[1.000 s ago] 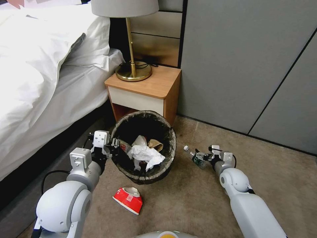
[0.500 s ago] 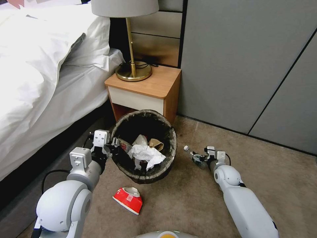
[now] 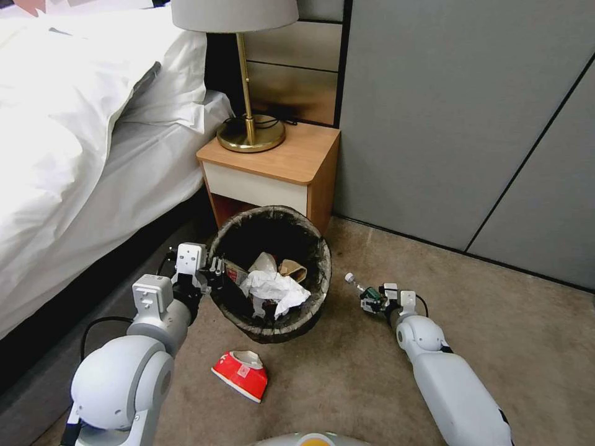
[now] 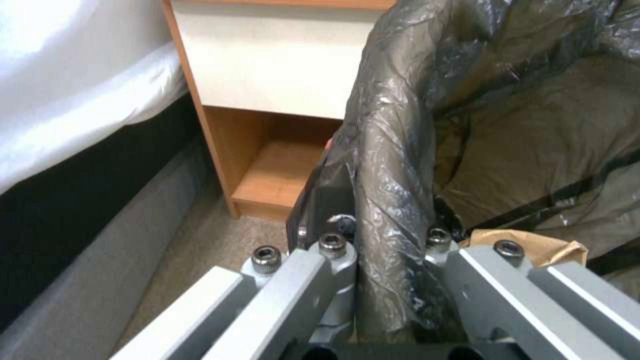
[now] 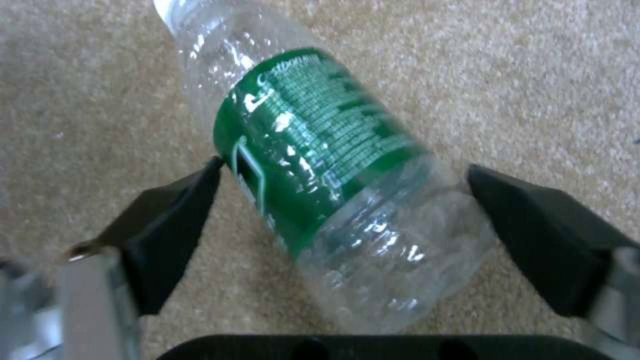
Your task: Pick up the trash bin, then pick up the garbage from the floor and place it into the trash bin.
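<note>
Clear bottle (image 5: 320, 185) sits between right pincer's (image 3: 370, 301) spread fingers, contact seemingly absent; left pincer (image 4: 387, 260) clamps bin (image 3: 313, 248) rim.

Left gripper (image 3: 214, 272) clamped, arm bent; right gripper (image 3: 370, 300) low, arm extended, jaws apparently spread.

- Head view: even indoor light, white bedding (image 3: 74, 111) blown out at left.
- Inside of trash bin (image 3: 271, 272) very dark, little detail.
- Left wrist view soft; glare streaks on bag liner (image 4: 393, 165).
- Right wrist view blurred; specular glints on bottle (image 5: 320, 170), fingers (image 5: 167, 235) out of focus.
</note>
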Motion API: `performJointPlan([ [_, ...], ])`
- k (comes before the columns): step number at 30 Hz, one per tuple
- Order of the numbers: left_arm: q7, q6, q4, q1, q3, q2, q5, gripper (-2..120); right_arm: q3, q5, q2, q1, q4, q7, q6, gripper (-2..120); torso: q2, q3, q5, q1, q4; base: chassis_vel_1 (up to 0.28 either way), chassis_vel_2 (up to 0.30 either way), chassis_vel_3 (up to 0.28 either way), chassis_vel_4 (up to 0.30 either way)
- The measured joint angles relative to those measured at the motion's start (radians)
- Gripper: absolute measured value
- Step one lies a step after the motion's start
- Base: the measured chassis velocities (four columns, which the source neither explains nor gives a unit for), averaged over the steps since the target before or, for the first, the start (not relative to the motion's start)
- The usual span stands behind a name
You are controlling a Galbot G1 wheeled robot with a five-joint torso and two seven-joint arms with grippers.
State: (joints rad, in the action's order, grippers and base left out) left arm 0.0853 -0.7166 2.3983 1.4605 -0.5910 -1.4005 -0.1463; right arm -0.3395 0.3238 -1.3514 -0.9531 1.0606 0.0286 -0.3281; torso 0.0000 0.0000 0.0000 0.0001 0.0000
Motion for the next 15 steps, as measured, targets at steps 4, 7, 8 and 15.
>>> performJointPlan([
  [4,0.0,0.0,-0.002,-0.002,0.0,0.0,0.0,2,-0.004,-0.001,0.001,-0.001,-0.006,0.004,0.009,72,0.0,0.0,0.0,0.0,0.0,0.0,0.0,0.0,0.0],
  [7,0.0,0.0,-0.002,-0.002,0.0,0.0,-0.001,2,-0.005,-0.001,0.002,-0.002,-0.005,0.004,0.011,61,0.0,0.0,0.0,0.0,0.0,0.0,0.0,0.0,0.0],
  [8,0.0,0.0,-0.002,-0.002,0.001,0.0,-0.001,2,-0.005,-0.002,0.002,-0.004,-0.003,0.004,0.011,57,0.0,0.0,0.0,0.0,0.0,0.0,0.0,0.0,0.0],
  [15,0.001,0.001,-0.002,0.0,0.001,-0.001,0.0,2,-0.005,-0.01,0.002,-0.007,0.007,0.004,0.016,39,0.0,0.0,0.0001,0.0,0.0,0.0,0.0,0.0,0.0],
])
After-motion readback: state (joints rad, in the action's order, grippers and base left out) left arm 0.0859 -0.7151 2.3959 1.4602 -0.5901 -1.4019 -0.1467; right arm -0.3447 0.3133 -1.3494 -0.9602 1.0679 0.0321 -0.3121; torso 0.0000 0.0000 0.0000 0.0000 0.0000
